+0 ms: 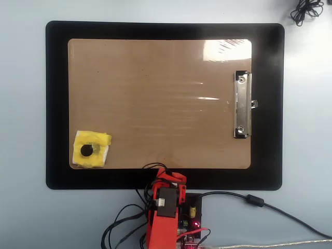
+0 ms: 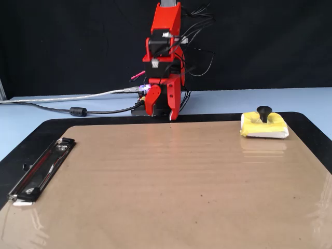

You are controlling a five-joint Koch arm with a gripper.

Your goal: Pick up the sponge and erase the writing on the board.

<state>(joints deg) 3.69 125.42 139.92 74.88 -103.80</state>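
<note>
Pincer (image 2: 163, 111) is hanging tucked in close to the arm's base, pointing down at the near edge of the black mat (image 1: 57, 104), and it's carrying nothing. One red finger plus a smaller one beside it are showing in the fixed view, but honestly I can't tell whether the gap between them is wide or narrow from either camera.

Sponge (image 1: 92, 149) is sitting flat on a corner of the board (image 1: 155, 104), lower left in the overhead view, right side in the fixed view, well apart from the pincer. It's looking like a light, squishy yellow pad on a white base, so squeezing the foam itself is probably going to deform it. The black knob (image 2: 264, 111) sticking up from its middle is the obvious spot to grab: stiff, upright, narrow enough to close around.

Board is looking glossy and slick, throwing reflections, so I'm guessing the pad will slide easily on it. The silver clip (image 1: 241, 105) is lying on the opposite end.

As for writing or labels: I'm not seeing any. The brown surface is reading as blank in both views, no marker text and no brand names legible anywhere.
</note>
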